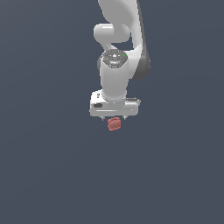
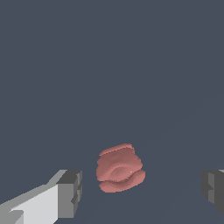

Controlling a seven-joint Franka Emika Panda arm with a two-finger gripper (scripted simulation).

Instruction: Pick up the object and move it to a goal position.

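Observation:
The object is a small brick-red lumpy block with ridged folds. In the exterior view it shows just under the white gripper hand. In the wrist view the block lies on the dark grey floor between my two grey-tipped fingers. My gripper is open, with the jaws wide apart on either side of the block and not touching it. In the exterior view the gripper points straight down over the block, and its fingers are mostly hidden by the hand.
The white arm rises behind the gripper toward the top of the exterior view. A plain dark grey floor spreads on all sides.

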